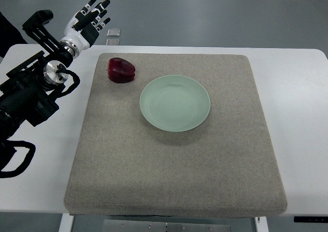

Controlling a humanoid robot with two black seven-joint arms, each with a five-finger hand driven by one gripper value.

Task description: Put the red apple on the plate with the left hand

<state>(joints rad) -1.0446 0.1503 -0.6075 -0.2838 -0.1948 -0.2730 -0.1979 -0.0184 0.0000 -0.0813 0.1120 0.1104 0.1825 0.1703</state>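
Your left hand [88,18]: fingers spread, holding nothing, raised beyond table's far-left edge, up-left of apple and apart from it. Red apple [121,70] sits on grey mat [174,170], near mat's far-left corner. Pale green plate [175,103] just right of apple and nearer you, not touching it, bare. Mat lies on white table [302,119].
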